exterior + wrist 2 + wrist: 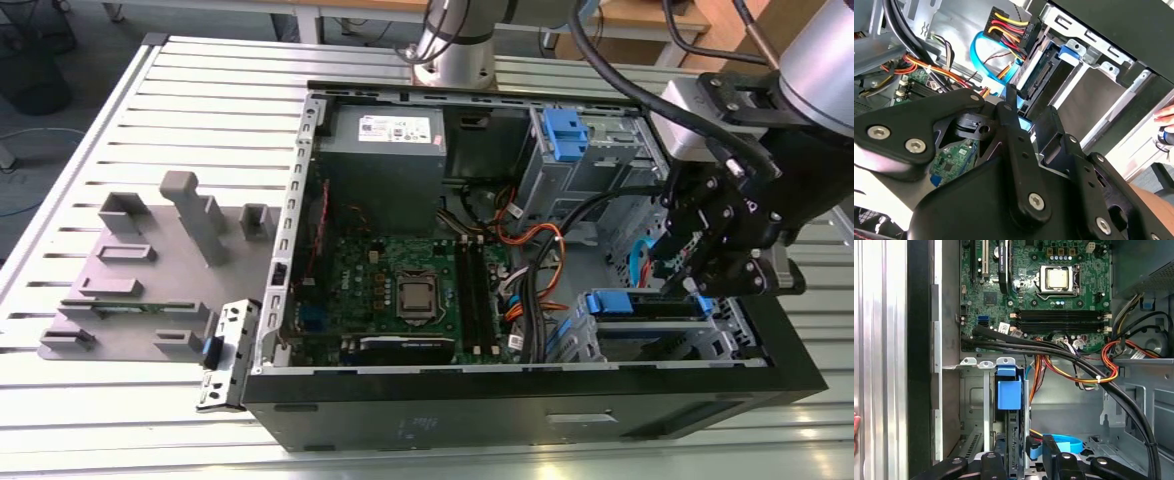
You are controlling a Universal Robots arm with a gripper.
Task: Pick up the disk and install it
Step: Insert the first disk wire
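The disk (1013, 440) stands on edge in the lower drive bay at the case's front corner, on the exterior view's right. Its blue carrier tab (1009, 390) points toward the motherboard, and the tab (625, 302) is also seen from outside. My gripper (707, 285) reaches down into that corner. In both wrist views its black fingers (991, 462) sit on either side of the disk, open around it. The disk's connector edge (1036, 75) is bare, and a power plug (1009, 27) with yellow, red and black wires hangs just beyond it.
The open computer case (534, 415) lies on a slatted metal table (200, 110). Black and orange cable bundles (1074, 362) cross above the bay. A blue-handled drive cage (563, 135) and a grey power supply (384, 130) sit at the back. A person's hand (1166, 117) is beside the case.
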